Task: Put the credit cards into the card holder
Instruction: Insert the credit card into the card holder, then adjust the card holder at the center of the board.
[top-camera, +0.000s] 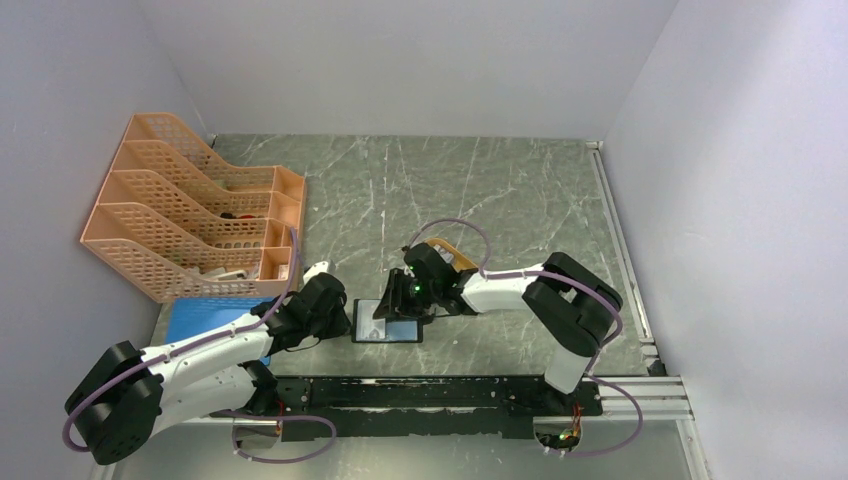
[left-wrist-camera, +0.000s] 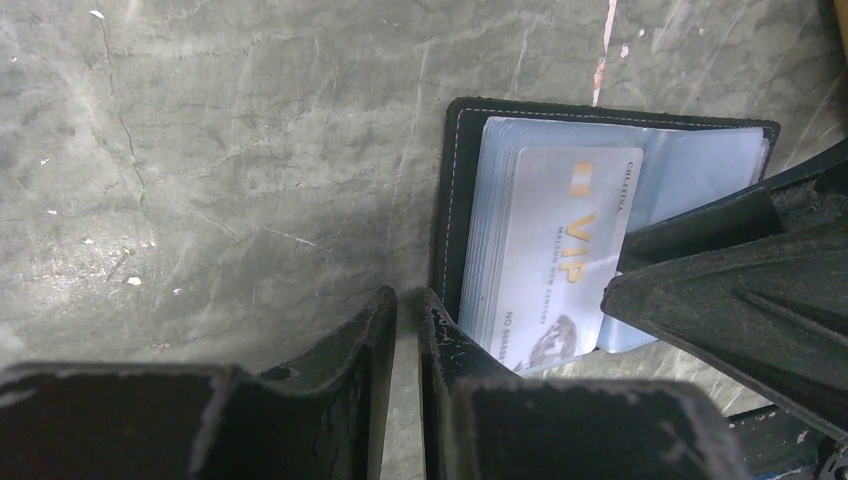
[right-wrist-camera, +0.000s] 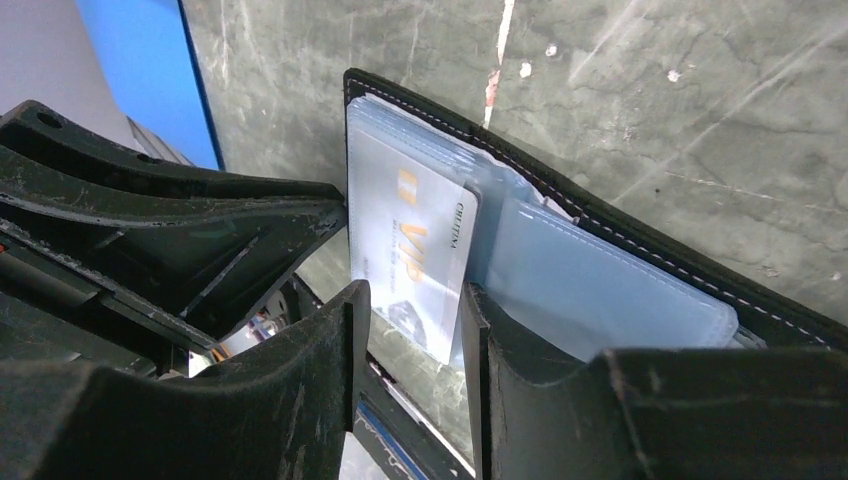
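Right wrist view has the card holder (right-wrist-camera: 610, 290) lying open and flat on the tabletop (right-wrist-camera: 700, 90), its bluish clear sleeves facing up. 1 credit card (right-wrist-camera: 410, 235) (pale, with gold VIP lettering) rests on the sleeves of the half nearer the left arm, within the card holder's edges. I cannot tell whether it sits inside a sleeve or only lies on top.

The right end effector (right-wrist-camera: 413, 292) has its jaws apart with one end of the card in the gap; whether the pads touch it is unclear. The left end effector (left-wrist-camera: 408, 305) stands just beside the card holder's stitched outer edge, fingers almost together with nothing between them, and seems placed to brace that edge.

The card looks thin, light, stiff and glossy, so it will likely skate on the plastic sleeves and resist being lifted from flat. The end between the jaws is probably the best place to take it, pinched across its 2 long edges and pushed in lengthwise. The card holder looks soft and light and would likely slide unless held at its leather rim, not by the flimsy sleeves.
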